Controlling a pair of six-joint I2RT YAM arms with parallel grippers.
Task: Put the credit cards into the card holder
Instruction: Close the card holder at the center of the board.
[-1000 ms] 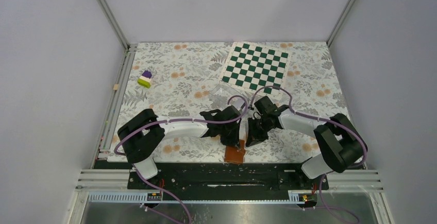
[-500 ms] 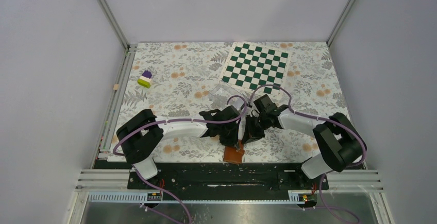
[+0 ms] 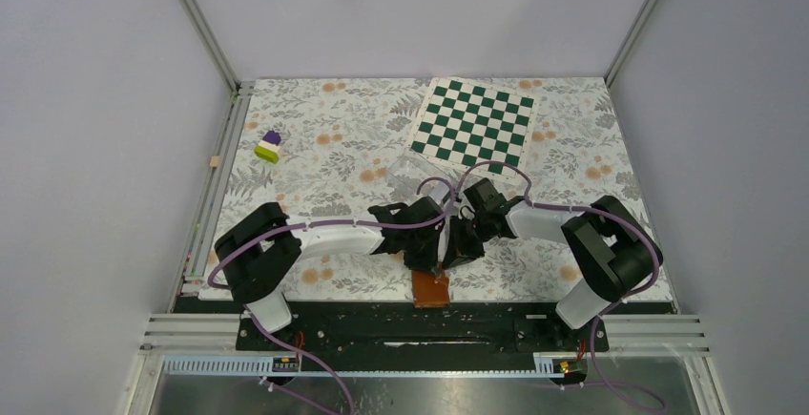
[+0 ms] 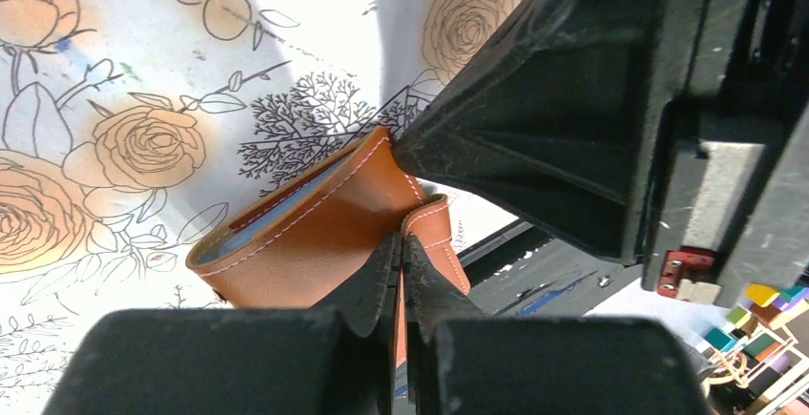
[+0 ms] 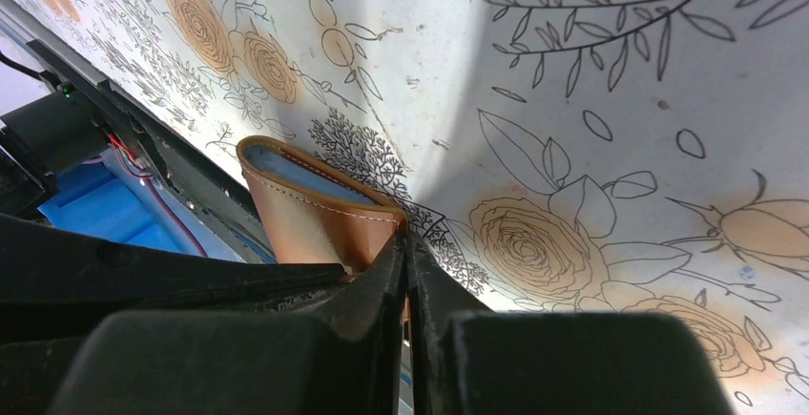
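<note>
The brown leather card holder [image 3: 431, 287] lies at the near edge of the table, between both arms. In the left wrist view the card holder [image 4: 315, 234] shows its pale blue inner pocket edge, and my left gripper [image 4: 402, 243] is shut on its snap tab [image 4: 441, 243]. In the right wrist view my right gripper [image 5: 405, 241] is shut on a corner of the card holder [image 5: 305, 219]. From above, the left gripper [image 3: 429, 264] and right gripper [image 3: 454, 255] meet over it. No credit cards show in any view.
A clear plastic case [image 3: 412, 173] lies just behind the grippers. A green-and-white chessboard [image 3: 473, 126] sits at the back right. A small purple, white and green block stack [image 3: 269, 146] sits at the back left. The black frame rail [image 3: 382, 318] runs along the near table edge.
The right arm has drawn in toward the left, and the card holder has shifted slightly left and nearer the table edge with both grippers on it.
</note>
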